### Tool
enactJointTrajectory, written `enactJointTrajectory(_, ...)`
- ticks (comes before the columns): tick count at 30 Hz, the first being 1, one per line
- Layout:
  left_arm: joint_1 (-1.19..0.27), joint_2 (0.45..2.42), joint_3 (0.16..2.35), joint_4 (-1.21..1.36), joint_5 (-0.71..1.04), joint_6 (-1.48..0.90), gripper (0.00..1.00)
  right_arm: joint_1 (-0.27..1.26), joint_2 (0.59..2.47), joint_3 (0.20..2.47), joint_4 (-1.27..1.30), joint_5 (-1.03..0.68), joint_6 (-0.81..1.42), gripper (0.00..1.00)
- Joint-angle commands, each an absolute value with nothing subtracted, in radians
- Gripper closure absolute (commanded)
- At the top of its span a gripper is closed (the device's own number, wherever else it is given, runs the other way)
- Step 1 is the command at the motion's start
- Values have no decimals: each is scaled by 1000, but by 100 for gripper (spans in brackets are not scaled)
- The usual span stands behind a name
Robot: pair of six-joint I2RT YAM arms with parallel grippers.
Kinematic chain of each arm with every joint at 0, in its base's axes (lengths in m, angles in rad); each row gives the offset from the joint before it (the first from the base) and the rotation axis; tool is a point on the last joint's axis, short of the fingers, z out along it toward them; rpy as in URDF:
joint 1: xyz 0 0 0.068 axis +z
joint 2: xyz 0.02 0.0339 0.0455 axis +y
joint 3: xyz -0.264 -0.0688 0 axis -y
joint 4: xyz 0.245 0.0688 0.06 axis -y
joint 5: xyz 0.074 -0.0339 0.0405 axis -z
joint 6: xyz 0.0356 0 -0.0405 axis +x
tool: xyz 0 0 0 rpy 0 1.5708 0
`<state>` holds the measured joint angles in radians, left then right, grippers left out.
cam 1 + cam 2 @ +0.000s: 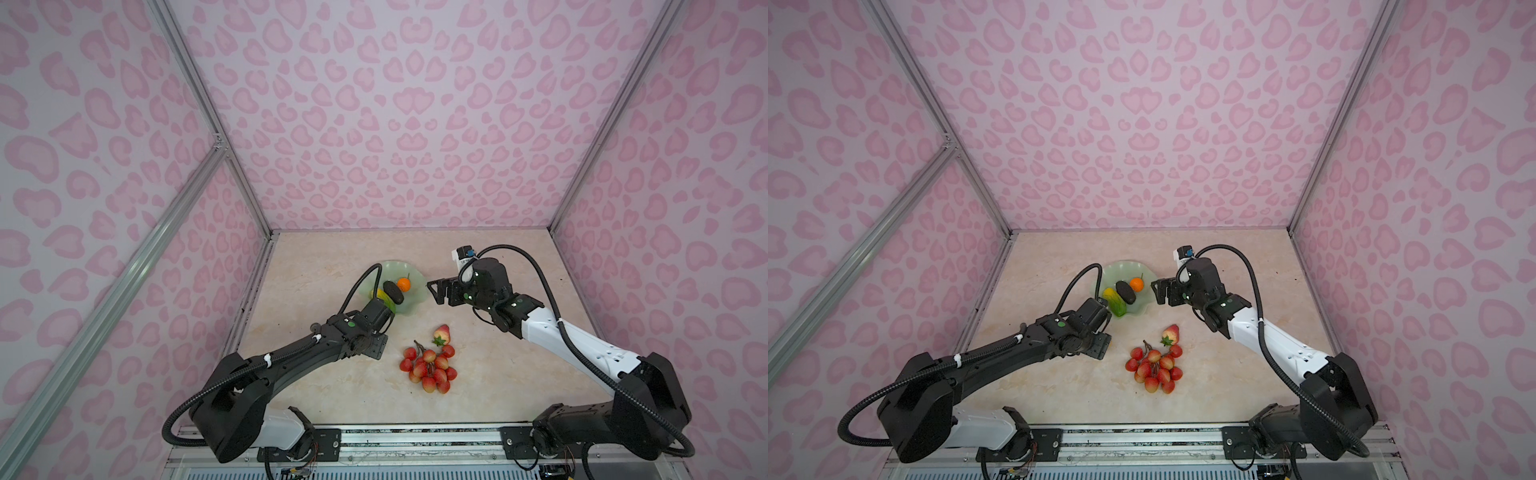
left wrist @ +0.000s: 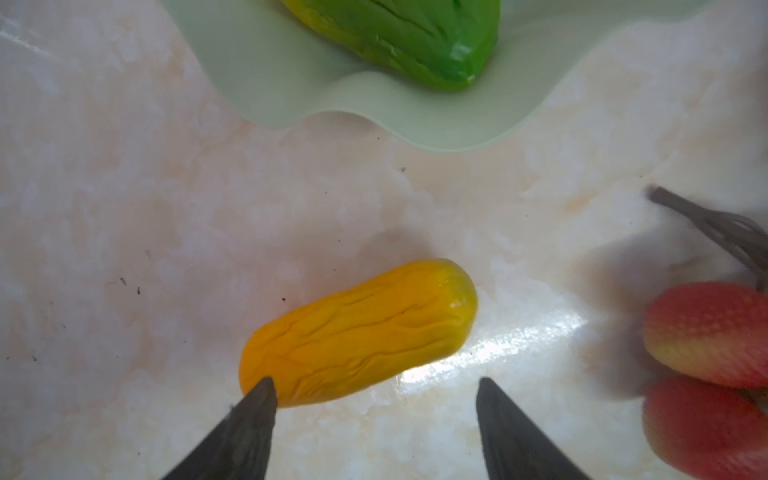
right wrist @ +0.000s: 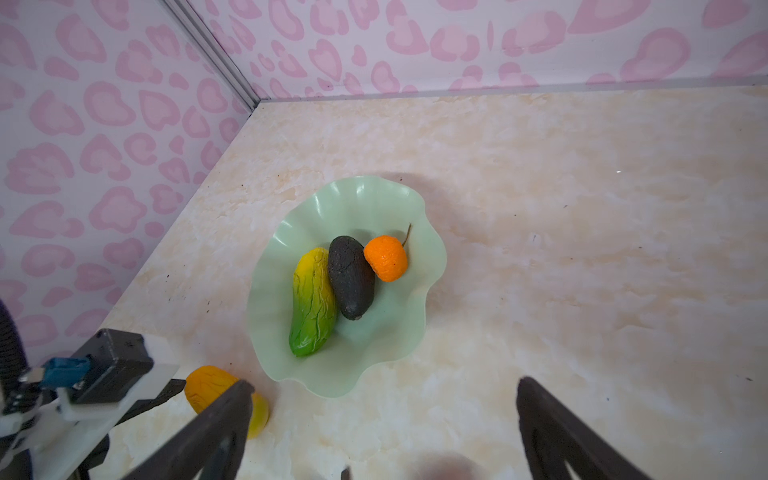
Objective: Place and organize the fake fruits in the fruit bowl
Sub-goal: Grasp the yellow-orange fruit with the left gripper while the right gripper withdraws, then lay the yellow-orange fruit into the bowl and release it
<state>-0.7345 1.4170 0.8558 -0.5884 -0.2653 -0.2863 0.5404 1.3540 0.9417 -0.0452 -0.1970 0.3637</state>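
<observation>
The mint-green fruit bowl [image 1: 390, 266] [image 1: 1125, 266] [image 3: 357, 191] holds an orange ball [image 3: 385, 257], a dark rough oval [image 3: 351, 276] and a yellow-green oblong [image 3: 311, 303] [image 2: 399, 37]. An orange-yellow oblong [image 2: 357, 332] [image 3: 208, 386] lies on the table just outside the rim. My left gripper [image 2: 374, 384] hangs open over it, one fingertip above its end. A strawberry [image 1: 441, 333] [image 1: 1170, 333] and a red berry bunch [image 1: 430, 368] [image 1: 1154, 368] lie on the table nearer the front. To the right of the bowl my right gripper [image 1: 434, 291] [image 3: 384, 386] hovers open and holds nothing.
Pink patterned walls with metal rails close in the marble table [image 1: 478, 374] at the back and both sides. The left arm [image 1: 291, 361] covers the orange-yellow oblong in both top views. The berry bunch [image 2: 706, 332] lies close beside the left gripper.
</observation>
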Motion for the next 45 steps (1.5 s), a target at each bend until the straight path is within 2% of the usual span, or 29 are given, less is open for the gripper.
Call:
enactJointTrajectory(1, -736, 1485, 888, -625, -272, -241, 23, 531, 1320, 925, -22, -172, 365, 2)
enactJointTrajectory(8, -739, 1612, 933, -642, -302, -273, 23, 508, 1265, 901, -33, -160, 358, 2)
enactJointTrajectory(10, -739, 1625, 937, -642, -301, -274, 26, 503, 1256, 897, -37, -155, 357, 2)
enactJointTrajectory(16, -739, 1623, 927, -632, -284, -278, 51, 493, 1249, 888, -35, -142, 362, 2)
enactJointTrajectory(21, -739, 1605, 916, -625, -260, -287, 62, 489, 1254, 893, -28, -140, 364, 2)
enactJointTrajectory(22, -739, 1598, 912, -623, -254, -288, 68, 489, 1256, 894, -26, -141, 364, 2)
enactJointTrajectory(27, -739, 1521, 892, -620, -202, -289, 75, 486, 1262, 896, -33, -143, 367, 2)
enactJointTrajectory(32, -739, 1380, 869, -604, -131, -248, 76, 484, 1261, 894, -39, -141, 371, 2)
enactJointTrajectory(37, -739, 1304, 946, -596, -122, -189, 76, 477, 1257, 888, -37, -141, 373, 2)
enactJointTrajectory(41, -732, 1368, 1059, -558, -123, -111, 76, 473, 1251, 884, -45, -146, 372, 2)
enactJointTrajectory(45, -711, 1513, 1194, -512, -97, -44, 76, 472, 1231, 874, -79, -133, 385, 2)
